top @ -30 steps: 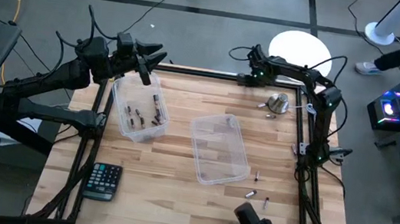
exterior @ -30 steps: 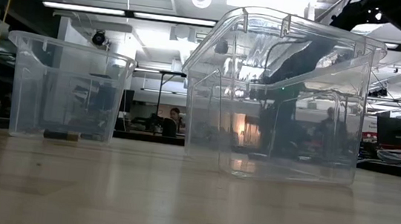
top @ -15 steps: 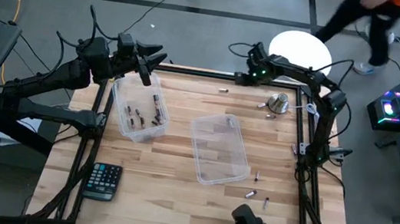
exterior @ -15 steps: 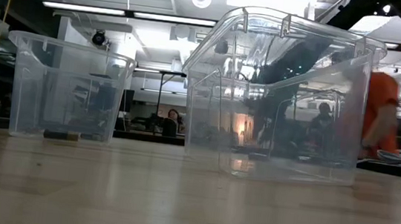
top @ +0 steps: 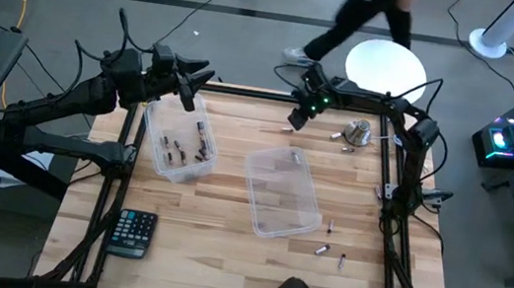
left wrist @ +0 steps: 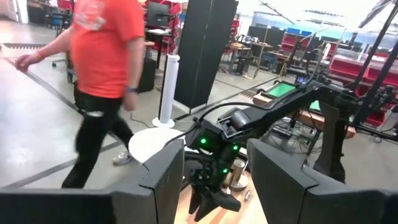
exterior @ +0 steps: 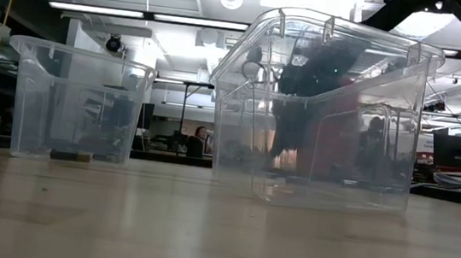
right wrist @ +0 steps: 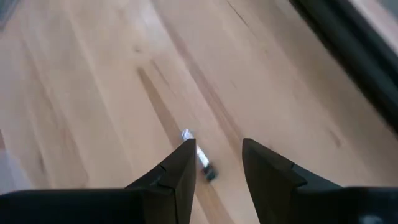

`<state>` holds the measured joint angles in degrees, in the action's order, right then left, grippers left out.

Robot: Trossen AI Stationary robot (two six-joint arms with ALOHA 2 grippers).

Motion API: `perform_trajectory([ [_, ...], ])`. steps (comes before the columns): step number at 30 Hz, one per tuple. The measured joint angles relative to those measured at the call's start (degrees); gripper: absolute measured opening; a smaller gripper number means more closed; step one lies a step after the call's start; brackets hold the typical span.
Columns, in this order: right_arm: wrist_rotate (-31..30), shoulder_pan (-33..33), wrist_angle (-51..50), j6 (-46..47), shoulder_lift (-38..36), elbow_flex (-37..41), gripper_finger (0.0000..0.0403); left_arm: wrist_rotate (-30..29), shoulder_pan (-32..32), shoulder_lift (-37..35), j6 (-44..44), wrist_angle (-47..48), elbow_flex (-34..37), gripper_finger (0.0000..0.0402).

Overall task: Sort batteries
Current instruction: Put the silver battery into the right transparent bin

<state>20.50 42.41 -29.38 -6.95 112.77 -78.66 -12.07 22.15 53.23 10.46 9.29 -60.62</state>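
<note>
The batteries, tiny short cylinders in dark and silvery finishes, lie in several places. A handful of dark ones [top: 180, 147] rest on the floor of the clear plastic bin on the left [top: 152, 122], which suggests that part of the sorting is done. The second clear plastic bin [top: 281, 191] in the middle of the pale wooden worktop [top: 212, 258] looks empty or nearly so from above. Three loose batteries [top: 329, 239] lie on the wood just beside that middle bin's near right corner, another small one [top: 345, 150] sits by the round silver metal knob [top: 356, 131], and one silvery battery with a dark end [right wrist: 199, 156] lies on the bare wood near the far edge. So the task looks perhaps half finished, with at least five pieces left to pick up.

The right tool [top: 294, 119] hovers directly over that far battery; its wrist view shows the two dark fingers [right wrist: 181, 171] spread apart with the battery framed between them, nothing gripped. The left tool [top: 189, 80] hangs above the far end of the left bin, fingers parted and empty. A black calculator [top: 133, 232] sits at the near left corner. A person in an orange top [left wrist: 99, 68] walks past beyond the worktop
</note>
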Motion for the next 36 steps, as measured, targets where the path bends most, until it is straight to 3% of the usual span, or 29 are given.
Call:
perform_trajectory([
  [13,-2.4,-7.7,-3.4,-17.4,1.0,2.7,0.0126,-0.7,-0.1,0.0,0.5,0.4,0.0,0.0168],
  [17,-8.2,-10.1,-0.1,-18.9,1.0,5.3,0.0126,-0.7,-0.1,0.0,0.4,0.4,0.0,0.0168],
  [26,-11.9,-12.5,4.2,-19.7,0.5,10.5,0.0125,-0.7,-0.1,0.0,0.4,1.5,0.0,0.0168],
  [29,-13.6,-12.8,4.6,-17.2,0.5,10.8,0.0103,-0.7,-0.1,0.0,0.4,1.7,0.0,0.0168],
  [33,-14.5,-12.5,3.5,-13.6,-0.5,9.7,0.0019,-0.7,-0.1,0.0,0.1,1.3,0.0,0.0168],
  [36,-16.7,-10.2,1.2,-11.6,-3.6,9.0,0.0027,-0.7,-0.1,0.0,-1.0,1.2,0.0,0.0168],
])
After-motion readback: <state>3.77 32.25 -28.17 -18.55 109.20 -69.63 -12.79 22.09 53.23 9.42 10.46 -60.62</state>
